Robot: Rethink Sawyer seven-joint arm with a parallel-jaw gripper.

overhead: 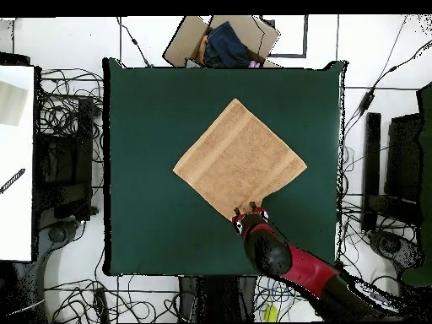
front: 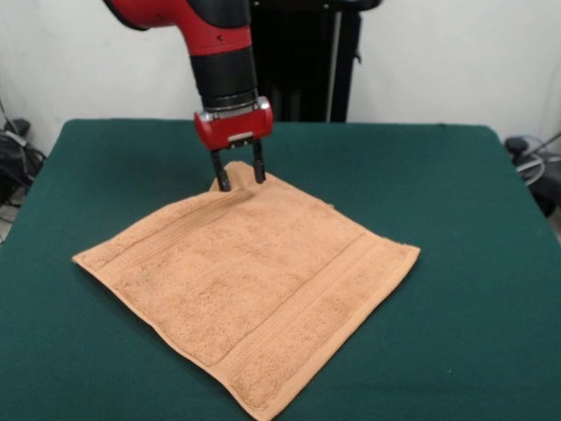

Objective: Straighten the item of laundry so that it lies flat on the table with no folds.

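- Towel (front: pixel 254 289): you can see the peach-orange cloth spread nearly flat on the green counter (front: pixel 456 193), turned like a diamond, with a woven band near each of two opposite edges.
- From overhead, your towel (overhead: pixel 240 160) lies about in the middle of the counter (overhead: pixel 143 169), well inside every edge.
- One corner, the one under the arm, rises slightly off the cloth into a small peak; the rest lies smooth.
- Your claw (front: pixel 237 174) slants down at that raised corner, its two dark fingers (front: pixel 221 173) fully open with the peak of cloth between them; the tips meet the towel.
- Overhead, the claw (overhead: pixel 250 211) sits right at the towel's corner.
- The fingers do not pinch the cloth.
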